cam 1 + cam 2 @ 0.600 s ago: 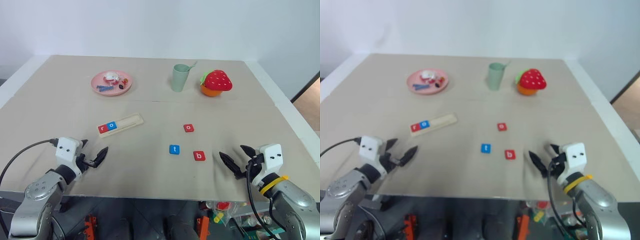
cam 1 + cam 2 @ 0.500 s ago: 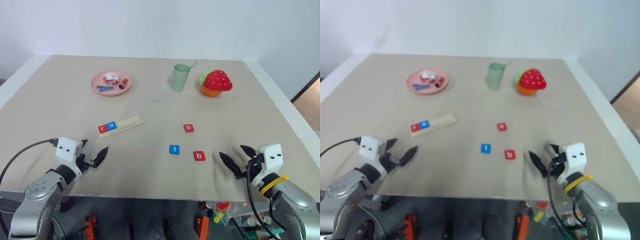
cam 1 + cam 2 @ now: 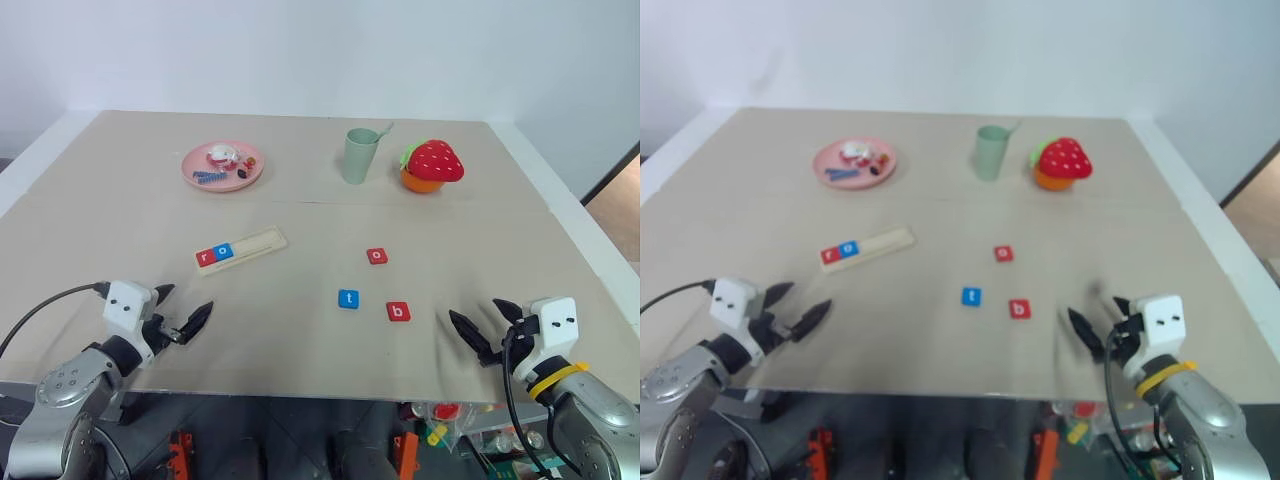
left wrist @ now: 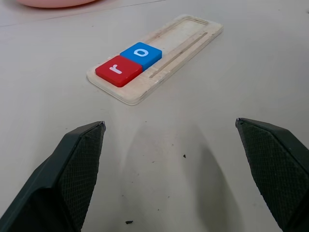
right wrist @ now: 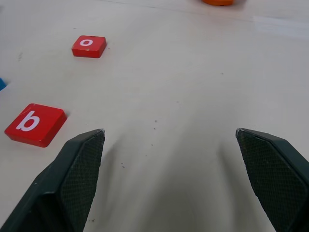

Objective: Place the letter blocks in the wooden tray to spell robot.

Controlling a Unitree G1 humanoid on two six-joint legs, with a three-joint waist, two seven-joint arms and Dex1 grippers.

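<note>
Head views first: both arms drawn back toward the near table edge since half a second ago, left gripper (image 3: 183, 325) and right gripper (image 3: 484, 327) each lower and closer to the body, fingers spread wide, nothing held. Ahead of the left gripper and a little to its right, the tray (image 3: 241, 249) lying slantwise, red r (image 3: 207, 256) and blue o (image 3: 224, 252) already seated at its near end, three places bare beyond them. Off to the left of the right gripper, the red b (image 3: 398, 312) nearest, blue t (image 3: 348, 298) further left, red o (image 3: 376, 256) beyond both; all three loose on the table, none touched. Far side: plate (image 3: 195, 166), cup (image 3: 359, 158), strawberry (image 3: 434, 161), well away from either gripper and out of play. Left wrist view next: own fingers (image 4: 72, 169) wide apart with bare table between, tray straight ahead and not yet near, r and o side by side, touching. Right wrist view last: fingers (image 5: 77, 174) wide apart again, b just outside the one finger, red o further ahead on the same side, a sliver of blue t at the frame edge. Reading of the pull-back: a reset between picks, two letters done, b next by spelling and handiest to the right gripper.
</note>
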